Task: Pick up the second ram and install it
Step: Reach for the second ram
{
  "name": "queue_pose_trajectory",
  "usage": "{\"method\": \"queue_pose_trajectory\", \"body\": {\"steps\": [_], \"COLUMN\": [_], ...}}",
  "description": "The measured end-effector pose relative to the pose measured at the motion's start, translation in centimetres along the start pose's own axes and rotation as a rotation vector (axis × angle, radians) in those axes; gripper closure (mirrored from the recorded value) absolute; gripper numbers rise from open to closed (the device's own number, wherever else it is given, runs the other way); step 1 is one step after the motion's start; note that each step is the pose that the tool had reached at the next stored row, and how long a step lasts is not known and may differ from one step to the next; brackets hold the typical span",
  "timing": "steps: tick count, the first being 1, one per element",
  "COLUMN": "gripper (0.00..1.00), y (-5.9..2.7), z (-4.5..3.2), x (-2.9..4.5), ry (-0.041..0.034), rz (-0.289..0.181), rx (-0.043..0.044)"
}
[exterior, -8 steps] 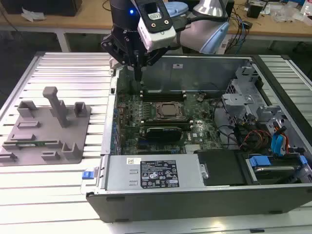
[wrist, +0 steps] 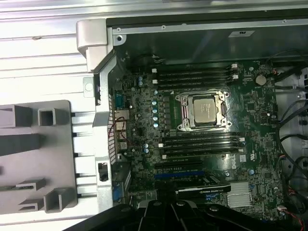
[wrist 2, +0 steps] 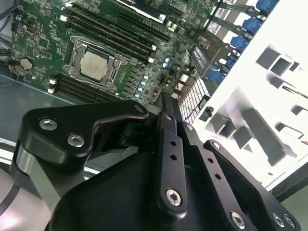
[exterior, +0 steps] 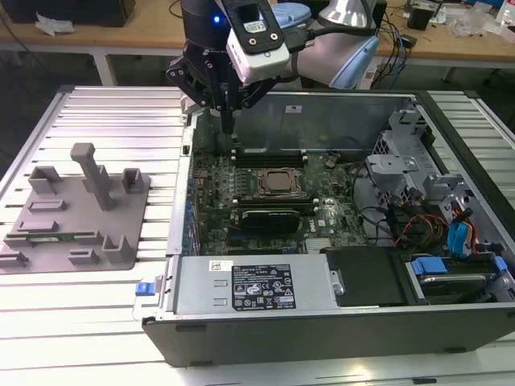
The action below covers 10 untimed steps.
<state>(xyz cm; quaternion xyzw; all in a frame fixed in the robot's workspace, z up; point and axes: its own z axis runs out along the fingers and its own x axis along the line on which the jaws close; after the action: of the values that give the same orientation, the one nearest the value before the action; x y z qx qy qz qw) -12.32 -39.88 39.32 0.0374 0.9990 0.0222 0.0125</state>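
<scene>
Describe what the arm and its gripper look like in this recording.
The arm is a pale silver-grey tube with a light blue joint cap and a small blue light. A white box with a dark face sits at the wrist. The gripper is matt black. In the second wrist view it is built of angular linked bars held by silver screws.

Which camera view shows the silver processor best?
The first wrist view: the silver processor faces the camera squarely, all four edges clear. The second wrist view shows the processor tilted and cornerwise. The exterior view shows the processor from a slant.
</scene>
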Motion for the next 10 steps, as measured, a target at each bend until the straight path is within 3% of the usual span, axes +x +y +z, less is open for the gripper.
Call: {"method": "queue_pose_trajectory", "body": {"steps": [6, 10], "gripper": [0.92, 0.92], "y": [-0.03, -0.09], "z": [-0.02, -0.04], "x": [0.44, 1.22], "ry": [0.0001, 0.0001], "rz": [0.000, 0.000], "rx": [0.0002, 0.0001]}}
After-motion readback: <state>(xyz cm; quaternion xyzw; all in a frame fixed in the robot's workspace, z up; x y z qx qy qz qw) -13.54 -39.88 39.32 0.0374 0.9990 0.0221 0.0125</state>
